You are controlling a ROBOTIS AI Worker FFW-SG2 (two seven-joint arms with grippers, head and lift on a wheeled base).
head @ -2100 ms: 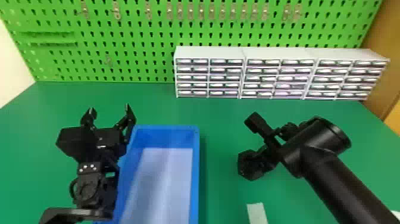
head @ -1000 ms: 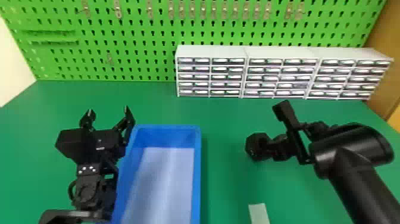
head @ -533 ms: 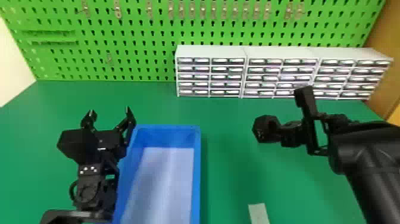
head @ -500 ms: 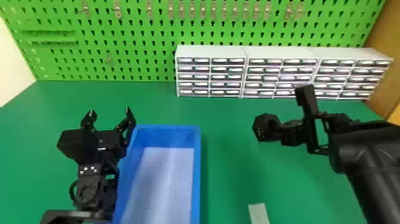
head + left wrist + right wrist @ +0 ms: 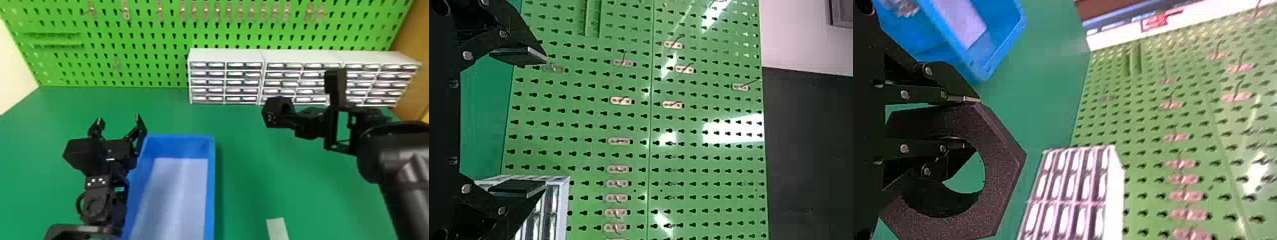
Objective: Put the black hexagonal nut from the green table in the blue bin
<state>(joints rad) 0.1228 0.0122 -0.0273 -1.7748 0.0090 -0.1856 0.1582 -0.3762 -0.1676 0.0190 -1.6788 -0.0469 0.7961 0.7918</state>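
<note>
My right gripper (image 5: 295, 119) holds the black hexagonal nut (image 5: 274, 111) up above the table, to the right of the blue bin (image 5: 210, 178). In the right wrist view, my right gripper (image 5: 970, 122) is shut on one wall of the nut (image 5: 1003, 155), one finger in its hole and the other on its outer side; a corner of the blue bin (image 5: 1003, 60) shows beyond. At the bin's left side my left gripper (image 5: 118, 119) is parked with its fingers apart; in the left wrist view, the left gripper (image 5: 531, 122) has nothing between its fingers.
White drawer cabinets (image 5: 226, 56) line the back of the green table (image 5: 159, 105), against a green pegboard (image 5: 159, 35). A pale strip (image 5: 277, 228) lies on the table near the front, right of the bin.
The right arm has raised the nut and carried it away from the front of the table, toward the cabinets. My left arm has kept still.
</note>
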